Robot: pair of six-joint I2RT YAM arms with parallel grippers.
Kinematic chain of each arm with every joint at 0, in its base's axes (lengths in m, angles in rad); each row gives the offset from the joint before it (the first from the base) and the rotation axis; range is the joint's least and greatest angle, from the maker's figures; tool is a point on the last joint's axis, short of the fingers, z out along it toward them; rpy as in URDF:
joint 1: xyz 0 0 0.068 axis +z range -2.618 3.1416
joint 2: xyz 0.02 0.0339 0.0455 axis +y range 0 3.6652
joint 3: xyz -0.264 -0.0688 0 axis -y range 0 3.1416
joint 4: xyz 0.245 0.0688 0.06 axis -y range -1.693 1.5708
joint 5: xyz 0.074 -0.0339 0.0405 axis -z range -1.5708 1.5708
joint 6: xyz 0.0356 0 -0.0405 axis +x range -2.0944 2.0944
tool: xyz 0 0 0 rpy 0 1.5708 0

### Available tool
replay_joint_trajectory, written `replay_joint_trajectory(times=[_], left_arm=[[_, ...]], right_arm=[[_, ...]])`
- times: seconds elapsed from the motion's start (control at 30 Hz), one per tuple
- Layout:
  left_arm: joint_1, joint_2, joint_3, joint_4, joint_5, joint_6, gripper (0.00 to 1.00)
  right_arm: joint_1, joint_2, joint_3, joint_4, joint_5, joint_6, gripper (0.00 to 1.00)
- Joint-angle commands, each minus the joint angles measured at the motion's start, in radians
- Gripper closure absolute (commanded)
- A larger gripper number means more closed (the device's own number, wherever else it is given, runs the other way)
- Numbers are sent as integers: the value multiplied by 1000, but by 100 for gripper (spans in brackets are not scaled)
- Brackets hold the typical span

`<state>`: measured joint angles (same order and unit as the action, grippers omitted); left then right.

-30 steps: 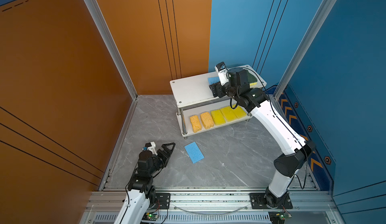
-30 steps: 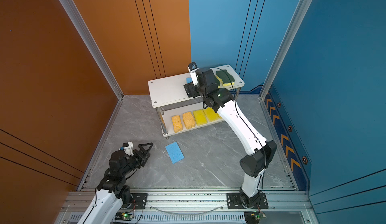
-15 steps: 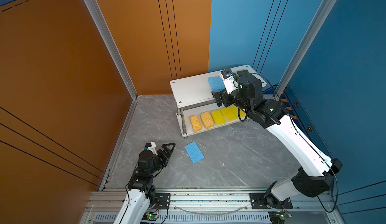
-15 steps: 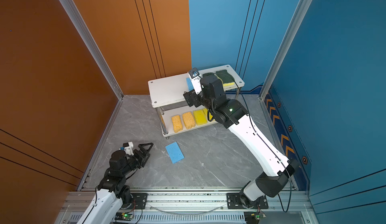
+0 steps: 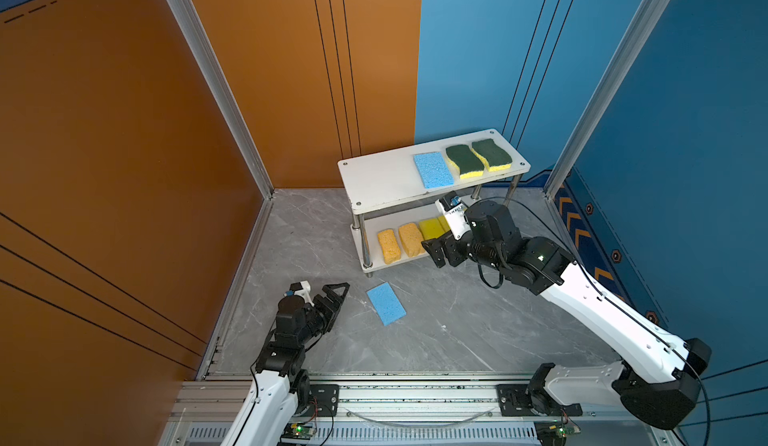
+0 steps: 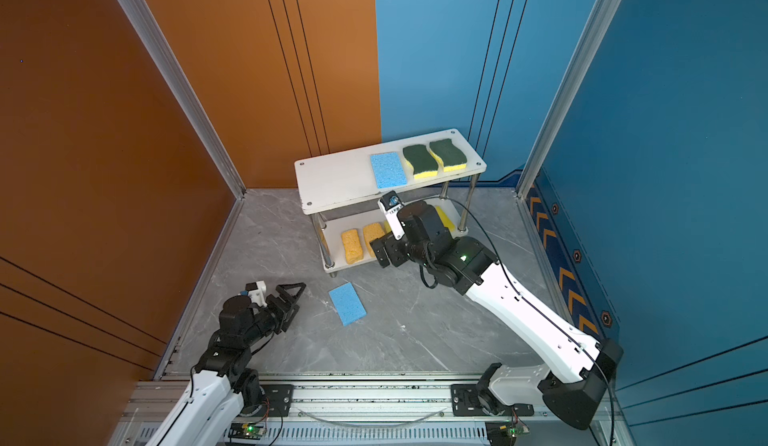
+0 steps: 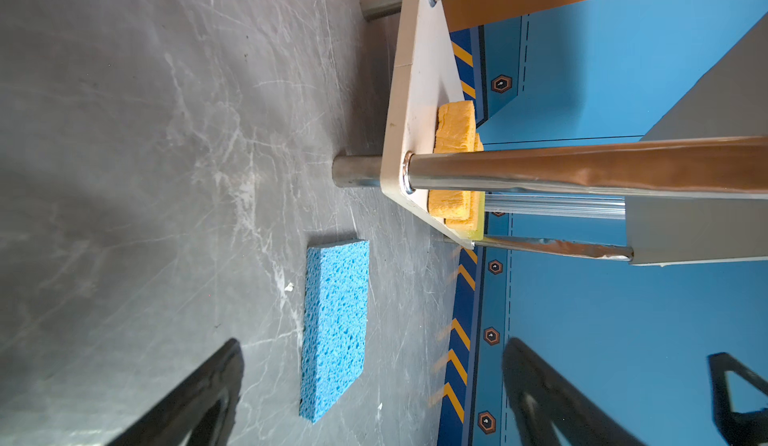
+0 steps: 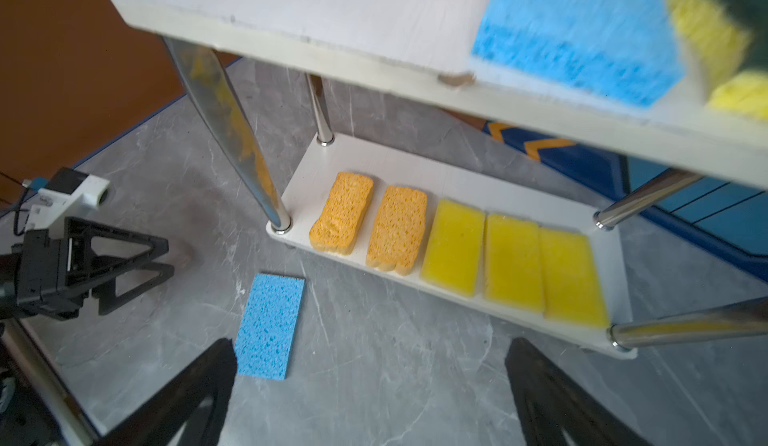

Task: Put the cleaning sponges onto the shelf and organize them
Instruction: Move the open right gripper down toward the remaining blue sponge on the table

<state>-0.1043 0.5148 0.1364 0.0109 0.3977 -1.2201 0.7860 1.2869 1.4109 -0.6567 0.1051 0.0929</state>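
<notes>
The white two-tier shelf [image 5: 374, 180] stands at the back. On its top board lie a light blue sponge [image 5: 433, 169] and two green-topped sponges [image 5: 464, 160]. Two orange sponges [image 8: 341, 219] and three yellow sponges [image 8: 513, 263] line the lower board. Another light blue sponge [image 5: 386, 303] lies flat on the floor in front. My right gripper [image 5: 442, 250] hangs open and empty before the lower board, in the right wrist view [image 8: 372, 341] above bare floor. My left gripper [image 5: 336, 294] rests open left of the floor sponge [image 7: 336, 323], not touching it.
Grey marbled floor [image 5: 457, 331] is boxed in by orange walls on the left and blue walls on the right. Chrome posts [image 8: 232, 132] hold up the shelf boards. An aluminium rail [image 5: 415, 394] with both arm bases runs along the front edge.
My right gripper opened, left the light blue sponge on the top board, then drew back and down to the front of the lower board. The left arm stayed still.
</notes>
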Motion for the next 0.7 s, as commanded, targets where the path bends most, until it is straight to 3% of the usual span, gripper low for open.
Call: replay_joint_trajectory(times=[0.0,0.23,0.67], left_arm=[[7,10,23,15,6,22,2],[6,25,19,15,2,26,2],[5,26,15,15,-12,27,2]], right_arm=[[7,-21,-103,67,-89,131,0],[46,-16,-308,290,-156,255,0],[141,187,-312,291,-105,204,0]])
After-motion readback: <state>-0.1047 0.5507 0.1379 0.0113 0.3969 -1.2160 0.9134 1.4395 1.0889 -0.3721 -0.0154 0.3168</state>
